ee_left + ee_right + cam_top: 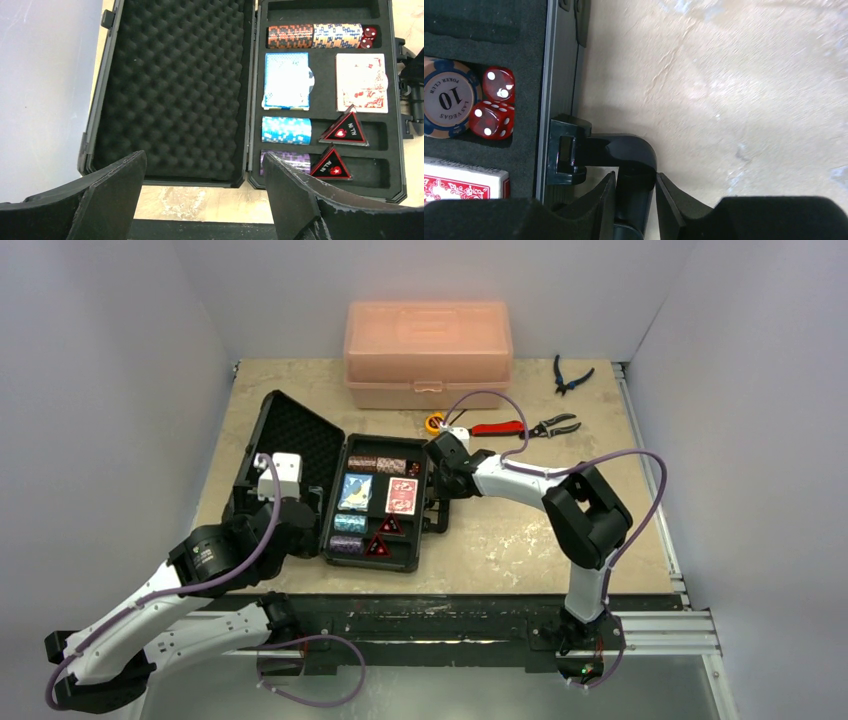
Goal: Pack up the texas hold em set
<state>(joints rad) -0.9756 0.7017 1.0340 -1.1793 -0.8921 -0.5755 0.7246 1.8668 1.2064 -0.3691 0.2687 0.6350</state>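
Observation:
The black case (pixel 425 530) lies open. Its foam-lined lid (pixel 300 445) is to the left and its tray to the right. The tray holds chip stacks (pixel 315 36), red dice (pixel 369 36), a blue deck (pixel 286 80), a red deck (pixel 361 82) and two black-red triangles (pixel 345 131). My left gripper (pixel 205 200) is open and empty, above the table just in front of the case hinge. My right gripper (pixel 636 195) is shut on the case's black handle (pixel 631 155) at the tray's right side. The dice (pixel 494 105) show beside it.
A translucent orange box (pixel 428 352) stands at the back. Red-handled pliers (pixel 520 426), a yellow tape measure (pixel 435 423) and dark cutters (pixel 570 375) lie behind and right of the case. White walls close in both sides of the table (pixel 520 540).

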